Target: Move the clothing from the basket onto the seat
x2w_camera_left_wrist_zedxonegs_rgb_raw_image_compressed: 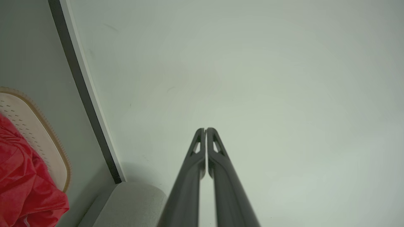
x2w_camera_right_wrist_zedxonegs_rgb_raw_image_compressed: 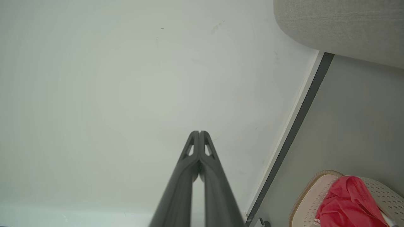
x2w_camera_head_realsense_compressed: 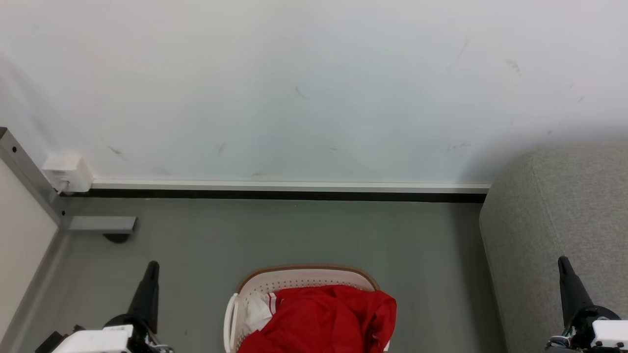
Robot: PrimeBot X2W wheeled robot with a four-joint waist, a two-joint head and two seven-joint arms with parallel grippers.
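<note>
left tool (x2w_camera_left_wrist_zedxonegs_rgb_raw_image_compressed: pixel 205 129), right tool (x2w_camera_right_wrist_zedxonegs_rgb_raw_image_compressed: pixel 199 132): long dark slotted fingers (x2w_camera_left_wrist_zedxonegs_rgb_raw_image_compressed: pixel 189 183); white wrist housings (x2w_camera_head_realsense_compressed: pixel 98 340).

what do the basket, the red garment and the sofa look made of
Oval white perforated basket: likely moulded plastic, matte, rows of small holes. Bright red garment: thin soft fabric, faintly shiny, crumpled into folds. Large grey sofa: woven upholstery cloth, matte, grainy weave and a stitched seam.

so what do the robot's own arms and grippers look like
The left gripper and right gripper each have two long matte dark grey fingers tapering to narrow rounded tips, with a slim triangular cut-out near each tip. In the head view they rise from black wrist mounts on white boxy housings.
</note>
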